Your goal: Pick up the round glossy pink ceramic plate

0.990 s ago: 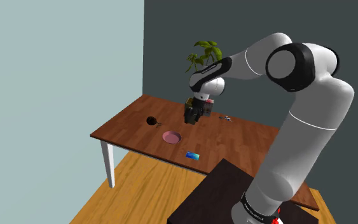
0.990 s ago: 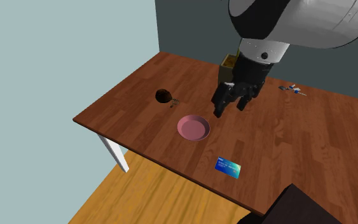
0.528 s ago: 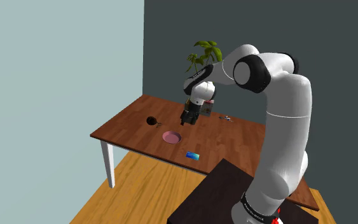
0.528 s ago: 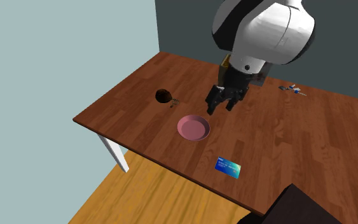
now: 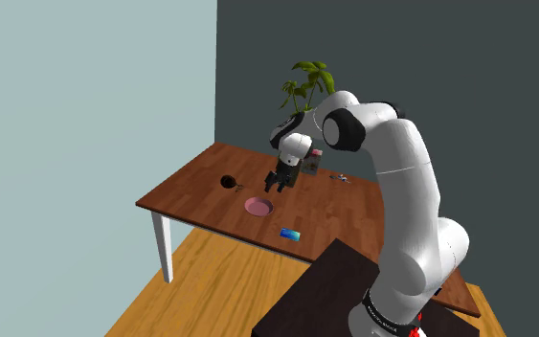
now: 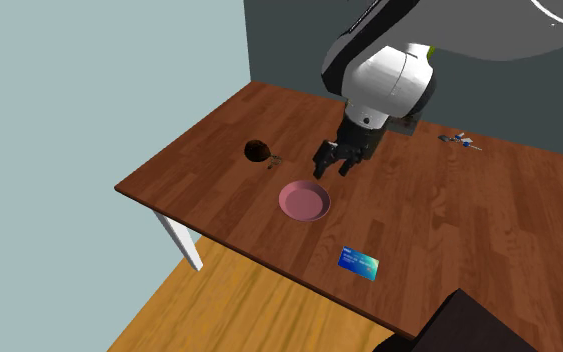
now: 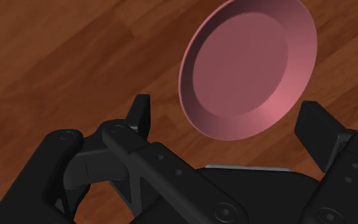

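A round pink plate [image 5: 258,206] [image 6: 303,201] [image 7: 247,67] lies flat on the brown wooden table [image 5: 200,182] [image 6: 469,230] near its front edge. My black gripper [image 5: 280,184] [image 6: 331,168] [image 7: 228,124] hangs just above and behind the plate's far rim, tilted toward it. Its two fingers stand apart with nothing between them. In the wrist view the plate lies ahead of the fingertips, untouched.
A dark cup [image 5: 228,181] [image 6: 257,152] sits toward the table's far left. A blue card [image 5: 290,234] [image 6: 358,263] lies near the front edge. Small bluish items [image 5: 338,176] [image 6: 460,140] and a potted plant [image 5: 305,84] are at the back. My stand [image 5: 353,297] is at the lower right.
The arm has folded and the gripper has dropped and shifted toward the plate, ending close over its far rim. The fingers stay apart. The plate has not moved.
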`<action>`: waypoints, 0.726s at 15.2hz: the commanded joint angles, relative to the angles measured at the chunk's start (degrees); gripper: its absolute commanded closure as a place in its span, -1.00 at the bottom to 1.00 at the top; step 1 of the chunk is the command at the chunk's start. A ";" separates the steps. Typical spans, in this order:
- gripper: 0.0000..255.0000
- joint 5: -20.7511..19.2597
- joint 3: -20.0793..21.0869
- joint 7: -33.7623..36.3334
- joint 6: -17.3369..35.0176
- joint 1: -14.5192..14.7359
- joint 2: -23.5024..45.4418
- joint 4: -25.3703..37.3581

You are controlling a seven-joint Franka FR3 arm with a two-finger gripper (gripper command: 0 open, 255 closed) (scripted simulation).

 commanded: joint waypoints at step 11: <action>1.00 2.56 2.06 -2.32 1.45 -2.50 8.73 6.41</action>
